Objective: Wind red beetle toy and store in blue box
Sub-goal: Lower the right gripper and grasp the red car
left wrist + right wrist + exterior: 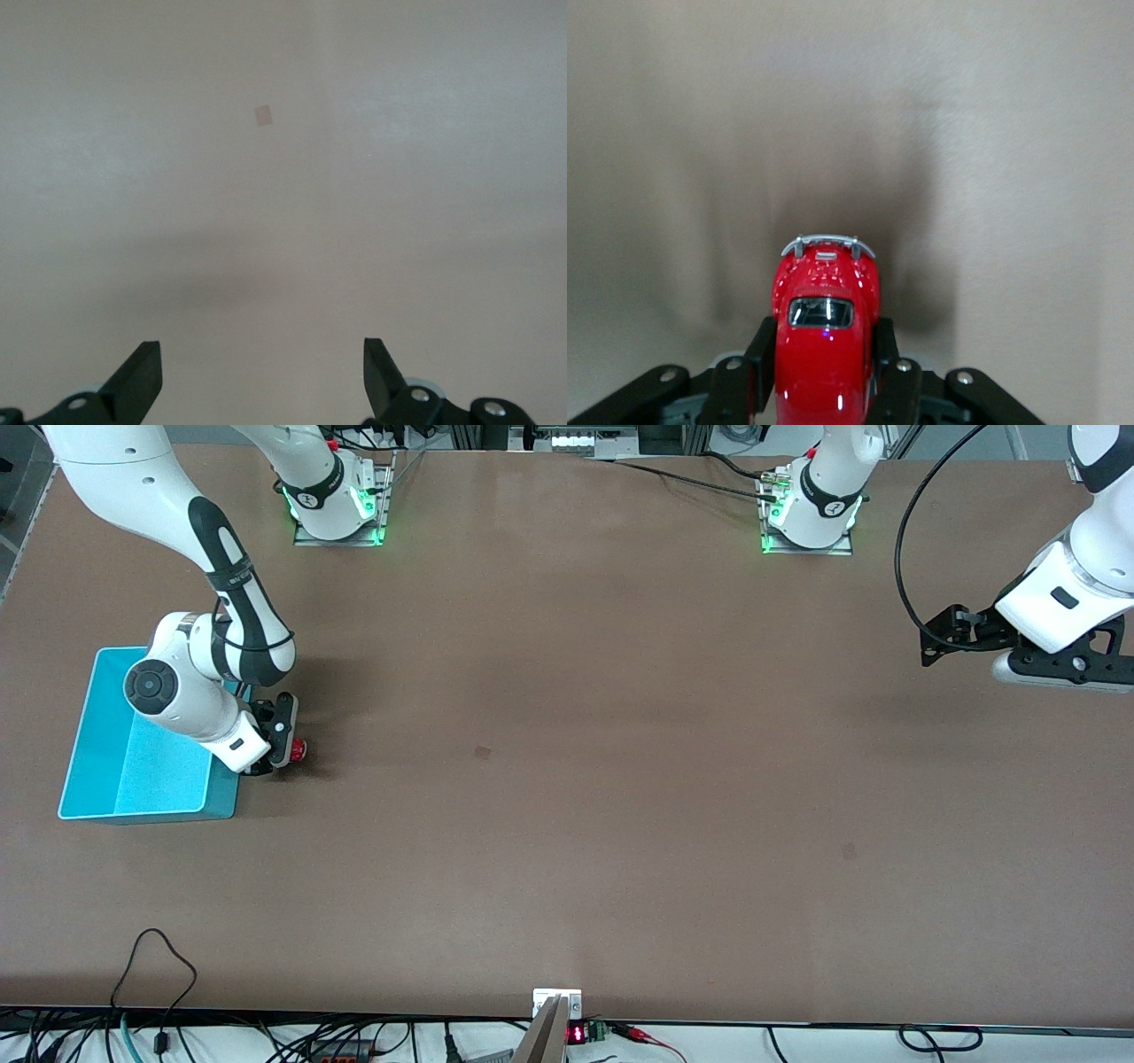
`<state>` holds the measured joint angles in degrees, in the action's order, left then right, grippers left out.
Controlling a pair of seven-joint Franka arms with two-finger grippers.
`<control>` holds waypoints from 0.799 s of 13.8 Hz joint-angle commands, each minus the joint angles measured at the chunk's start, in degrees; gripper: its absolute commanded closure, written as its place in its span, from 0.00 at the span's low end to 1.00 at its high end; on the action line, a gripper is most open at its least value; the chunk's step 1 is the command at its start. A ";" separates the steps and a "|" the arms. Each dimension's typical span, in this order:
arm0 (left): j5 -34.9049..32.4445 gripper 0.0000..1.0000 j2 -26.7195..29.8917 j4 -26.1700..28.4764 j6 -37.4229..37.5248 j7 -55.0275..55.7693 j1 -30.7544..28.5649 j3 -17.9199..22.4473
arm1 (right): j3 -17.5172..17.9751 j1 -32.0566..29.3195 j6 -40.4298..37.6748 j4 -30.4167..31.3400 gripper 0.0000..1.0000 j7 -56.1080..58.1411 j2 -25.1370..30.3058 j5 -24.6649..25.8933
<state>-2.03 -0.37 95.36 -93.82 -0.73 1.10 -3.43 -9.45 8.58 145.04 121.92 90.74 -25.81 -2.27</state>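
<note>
The red beetle toy (299, 750) is a tiny glossy red car with a silvery bumper. It sits low at the table beside the blue box (106, 766), at the box's corner nearer the table's middle. My right gripper (285, 744) is shut on the toy; in the right wrist view its black fingers (760, 354) press both sides of the toy (826, 341). The blue box stands open at the right arm's end of the table, partly covered by the right arm. My left gripper (939, 640) waits open and empty above the left arm's end (261, 376).
The brown table (567, 779) carries small dark marks (482, 752) near its middle. Cables and a small device (558, 1019) lie along the table edge nearest the front camera. The arm bases stand along the other long edge.
</note>
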 commanded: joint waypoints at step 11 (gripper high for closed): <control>0.72 0.00 -0.42 -1.76 2.41 0.12 0.48 -0.52 | -1.09 -1.09 -14.51 -14.34 0.86 -32.77 9.89 -14.08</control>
<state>-2.00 -0.37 95.28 -92.89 -0.71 1.65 -3.91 -9.71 9.77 132.15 107.51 66.01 -17.18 -15.08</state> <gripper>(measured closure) 0.000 0.533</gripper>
